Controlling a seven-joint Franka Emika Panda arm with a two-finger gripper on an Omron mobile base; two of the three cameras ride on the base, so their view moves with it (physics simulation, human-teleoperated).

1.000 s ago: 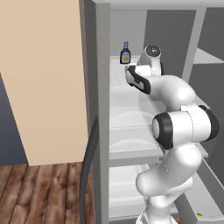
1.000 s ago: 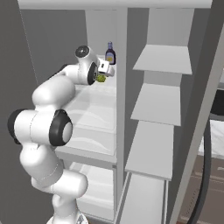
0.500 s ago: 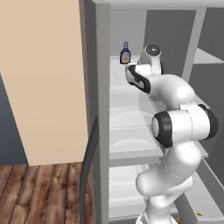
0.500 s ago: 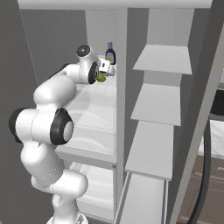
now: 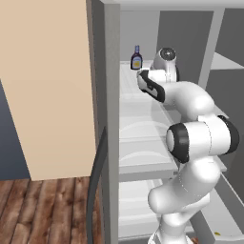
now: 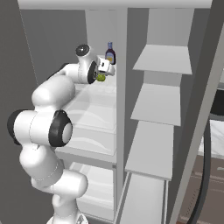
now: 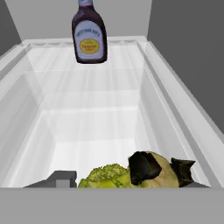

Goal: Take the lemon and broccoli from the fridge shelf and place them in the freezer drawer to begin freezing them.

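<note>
At the bottom right of the hand view we find the jaws (image 7: pixel 162 169) narrowed from wide open onto the broccoli (image 7: pixel 106 177), on the fridge shelf (image 7: pixel 94 118); lifting looks next.

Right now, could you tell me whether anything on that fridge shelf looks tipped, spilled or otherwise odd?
Nothing stands out. The dark bottle with a yellow label stands upright at the back of the ribbed whitish fridge shelf, and the bumpy green broccoli lies by the gripper; no spill.

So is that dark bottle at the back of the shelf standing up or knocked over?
Standing upright: the bottle sits on its base on the fridge shelf, neck up, label facing the hand camera.
</note>
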